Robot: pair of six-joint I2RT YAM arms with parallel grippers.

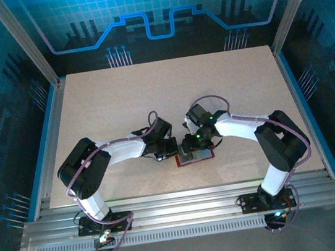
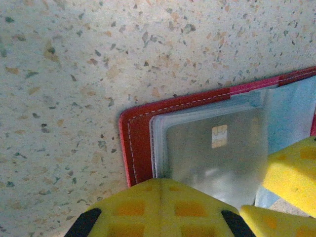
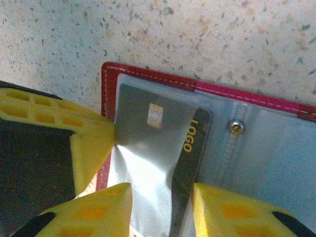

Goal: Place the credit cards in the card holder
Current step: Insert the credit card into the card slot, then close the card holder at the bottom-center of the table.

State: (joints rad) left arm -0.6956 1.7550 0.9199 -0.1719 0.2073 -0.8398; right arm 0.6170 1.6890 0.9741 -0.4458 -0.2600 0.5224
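Insertion step. Left pincer [image 2: 160, 207] together, pinning card holder [image 2: 136, 143]; right pincer [image 3: 162, 200] apart, astride credit card [image 3: 143, 136]. Next, probably: slide it deeper.

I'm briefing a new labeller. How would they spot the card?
On the speckled table, an open red wallet lies near the front edge. The card lies at one end; its gold chip and dark LOGO stripe set it apart from the clear pockets.

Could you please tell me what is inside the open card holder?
A grey card with a gold chip and LOGO lettering lies in the card holder; the right gripper covers its near end.
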